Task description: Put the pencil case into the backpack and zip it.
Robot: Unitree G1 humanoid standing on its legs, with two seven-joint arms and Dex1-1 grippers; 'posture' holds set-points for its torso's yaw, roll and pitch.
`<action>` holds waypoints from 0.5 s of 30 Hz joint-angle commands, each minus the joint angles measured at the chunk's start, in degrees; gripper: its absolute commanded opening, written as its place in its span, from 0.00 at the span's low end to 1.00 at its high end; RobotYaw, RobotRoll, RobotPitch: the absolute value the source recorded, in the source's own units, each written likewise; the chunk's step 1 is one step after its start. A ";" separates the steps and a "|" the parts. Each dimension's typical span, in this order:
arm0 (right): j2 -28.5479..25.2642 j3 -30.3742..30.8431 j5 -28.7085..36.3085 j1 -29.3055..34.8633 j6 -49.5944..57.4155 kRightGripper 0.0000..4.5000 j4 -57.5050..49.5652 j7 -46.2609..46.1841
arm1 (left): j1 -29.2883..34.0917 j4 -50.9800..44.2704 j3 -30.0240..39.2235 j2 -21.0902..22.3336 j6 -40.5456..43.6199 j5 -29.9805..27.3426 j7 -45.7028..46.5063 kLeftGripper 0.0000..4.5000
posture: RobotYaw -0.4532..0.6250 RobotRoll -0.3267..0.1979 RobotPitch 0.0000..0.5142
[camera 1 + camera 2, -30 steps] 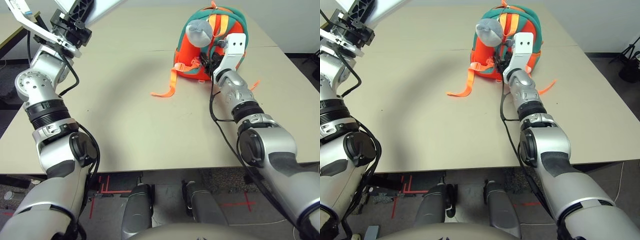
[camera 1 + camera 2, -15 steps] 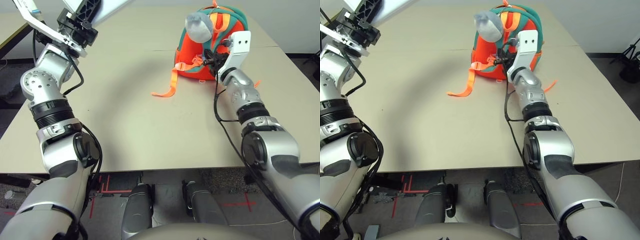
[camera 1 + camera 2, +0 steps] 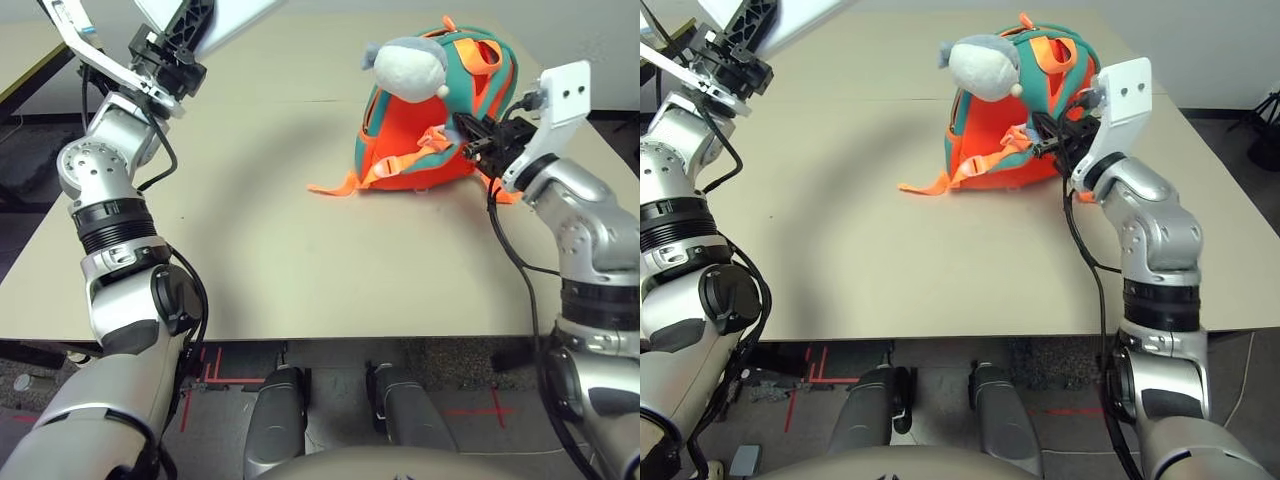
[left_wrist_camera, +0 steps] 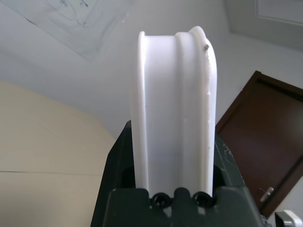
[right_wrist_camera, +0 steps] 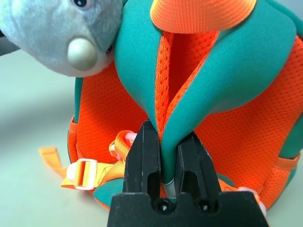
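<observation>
The 1 pencil case (image 4: 174, 113) is clamped in the left gripper (image 3: 168, 62), raised far left. The 1 backpack (image 3: 420, 130) stands far right, its teal strap pinched by the right gripper (image 5: 163, 163). Insertion likely comes next; I cannot tell whether the opening is unzipped.

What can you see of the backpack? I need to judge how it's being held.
The small orange mesh-fabric backpack with teal trim stands propped up on the beige table, loose orange straps trailing toward the robot's left. A grey plush charm sits at its top. The right tool pinches a teal strap.
</observation>
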 commanded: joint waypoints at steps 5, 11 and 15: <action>-0.97 -5.58 6.80 1.00 9.31 0.02 -15.90 -4.42 | -2.38 2.68 -0.96 -0.09 -1.73 0.87 -2.58 0.30 | 0.21 0.62 0.21; 2.41 -3.22 7.39 5.35 10.60 0.02 -19.15 -7.60 | -2.90 3.95 -1.76 -0.50 -1.76 1.52 -3.69 0.30 | 0.21 0.62 0.20; 2.90 0.09 4.09 11.10 5.54 0.02 -15.31 -6.24 | -2.84 3.41 -3.33 -0.39 -0.83 1.98 -5.49 0.30 | 0.21 0.62 0.19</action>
